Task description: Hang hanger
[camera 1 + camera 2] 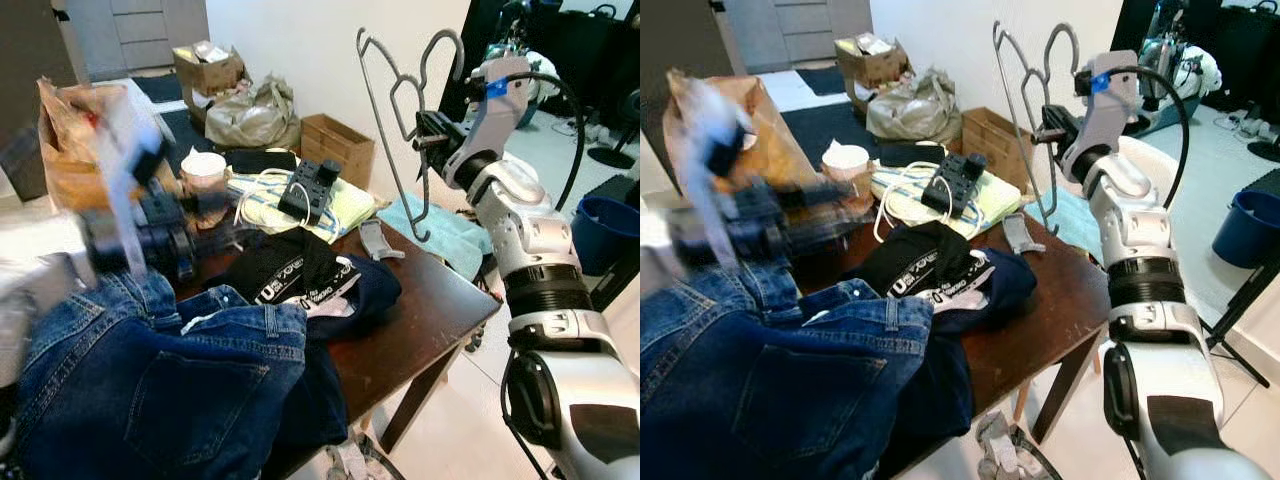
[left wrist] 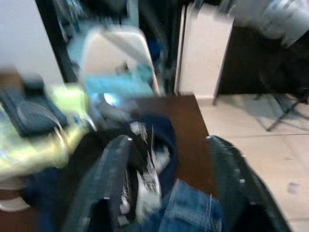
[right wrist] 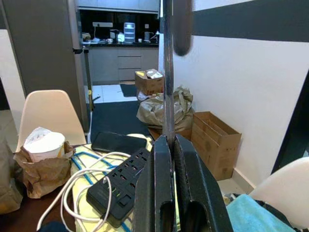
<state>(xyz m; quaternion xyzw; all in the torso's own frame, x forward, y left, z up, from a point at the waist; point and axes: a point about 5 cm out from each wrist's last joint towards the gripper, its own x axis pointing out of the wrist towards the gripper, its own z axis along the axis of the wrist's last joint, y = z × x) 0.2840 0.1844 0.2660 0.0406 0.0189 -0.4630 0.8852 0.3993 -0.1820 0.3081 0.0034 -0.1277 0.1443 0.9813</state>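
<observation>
A grey metal hanger [image 1: 395,120] is held upright in the air above the far right corner of the table, its hook at the top. My right gripper [image 1: 428,135] is shut on the hanger's wire; in the right wrist view the two black fingers [image 3: 166,183] pinch the thin wire [image 3: 168,72]. My left arm [image 1: 110,230] is a blur over the left of the table, above the jeans. In the left wrist view the left gripper [image 2: 166,193] is open, its fingers spread over the clothes with nothing between them.
A dark wooden table [image 1: 420,310] carries blue jeans [image 1: 160,370], black clothes [image 1: 300,275], a power strip [image 1: 310,185] with white cable, a paper cup [image 1: 203,170] and a brown bag [image 1: 70,140]. Cardboard boxes [image 1: 338,145] and a blue bucket [image 1: 610,225] stand on the floor.
</observation>
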